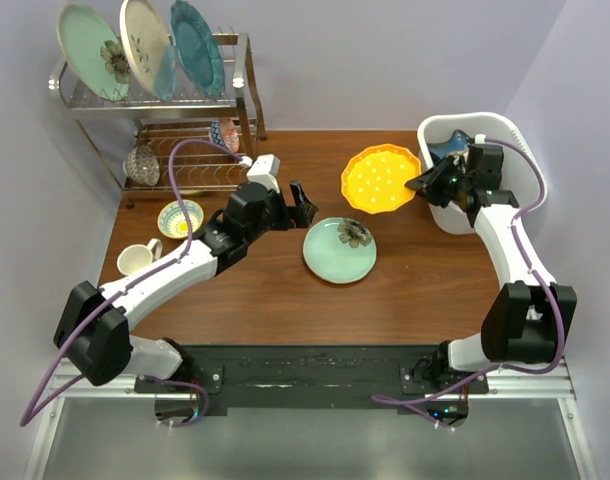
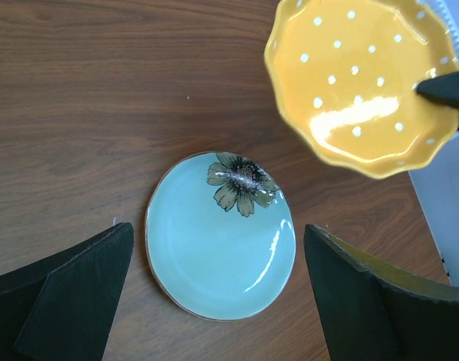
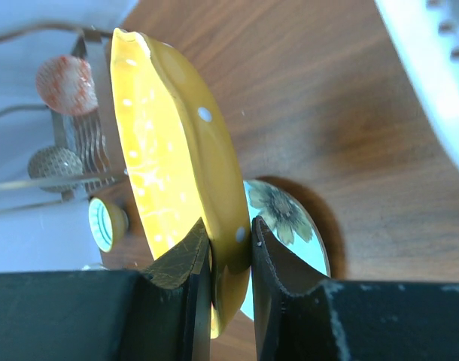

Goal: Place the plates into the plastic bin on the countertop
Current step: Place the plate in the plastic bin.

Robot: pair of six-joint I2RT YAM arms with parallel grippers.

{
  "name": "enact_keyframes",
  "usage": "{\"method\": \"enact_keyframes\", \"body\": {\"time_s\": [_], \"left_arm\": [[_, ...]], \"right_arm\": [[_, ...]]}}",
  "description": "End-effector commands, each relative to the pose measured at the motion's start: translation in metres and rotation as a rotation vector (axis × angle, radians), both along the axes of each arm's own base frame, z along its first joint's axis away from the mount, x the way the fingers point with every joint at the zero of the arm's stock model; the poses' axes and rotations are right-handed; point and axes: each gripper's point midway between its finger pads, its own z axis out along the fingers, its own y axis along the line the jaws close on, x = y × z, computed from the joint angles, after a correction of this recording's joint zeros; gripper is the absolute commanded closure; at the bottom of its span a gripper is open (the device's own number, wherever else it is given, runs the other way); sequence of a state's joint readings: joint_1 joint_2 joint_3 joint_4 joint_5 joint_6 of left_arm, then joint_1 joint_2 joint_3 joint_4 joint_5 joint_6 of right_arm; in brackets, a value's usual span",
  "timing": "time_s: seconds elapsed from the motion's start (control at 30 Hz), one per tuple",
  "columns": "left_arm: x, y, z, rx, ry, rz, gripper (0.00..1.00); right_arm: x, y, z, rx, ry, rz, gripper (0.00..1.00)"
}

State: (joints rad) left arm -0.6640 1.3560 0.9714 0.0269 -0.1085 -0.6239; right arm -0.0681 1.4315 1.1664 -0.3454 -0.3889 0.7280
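My right gripper [image 1: 425, 183] is shut on the rim of the yellow scalloped plate [image 1: 382, 178] and holds it tilted above the table, just left of the white plastic bin [image 1: 525, 165]. In the right wrist view the fingers clamp the yellow plate's [image 3: 169, 150] edge at my right gripper [image 3: 229, 241]. A blue star-shaped plate [image 1: 450, 148] lies in the bin. My left gripper [image 1: 300, 205] is open and empty, hovering left of a pale green flowered plate [image 1: 339, 249] flat on the table. In the left wrist view that plate [image 2: 220, 237] lies below the open left gripper [image 2: 218, 293], with the yellow plate [image 2: 365, 83] beyond.
A chrome wire rack [image 1: 155, 100] at the back left holds three large upright plates. A small patterned bowl [image 1: 180, 217] and a cream mug [image 1: 137, 260] stand at the left. The bin's rim shows in the right wrist view [image 3: 433, 60].
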Motion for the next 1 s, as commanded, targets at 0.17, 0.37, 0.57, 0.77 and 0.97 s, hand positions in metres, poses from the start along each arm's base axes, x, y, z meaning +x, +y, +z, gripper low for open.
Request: {"method": "enact_keyframes", "body": {"time_s": [0.17, 0.37, 0.57, 0.77, 0.97], "left_arm": [[0.007, -0.008, 0.006, 0.007, -0.026, -0.017, 0.0], [0.008, -0.008, 0.002, 0.014, -0.021, -0.02, 0.0], [0.01, -0.013, -0.002, 0.012, -0.013, -0.032, 0.0], [0.012, -0.017, -0.005, 0.01, -0.009, -0.041, 0.0], [0.014, -0.021, -0.011, 0.018, 0.001, -0.052, 0.0]], "right_arm": [[0.047, -0.028, 0.099, 0.089, -0.28, -0.08, 1.0], [0.061, -0.056, 0.103, 0.126, -0.293, -0.16, 1.0], [0.074, -0.07, 0.1, 0.168, -0.292, -0.222, 1.0], [0.079, -0.099, 0.106, 0.163, -0.308, -0.32, 1.0], [0.084, -0.131, 0.11, 0.149, -0.333, -0.43, 1.0]]}}
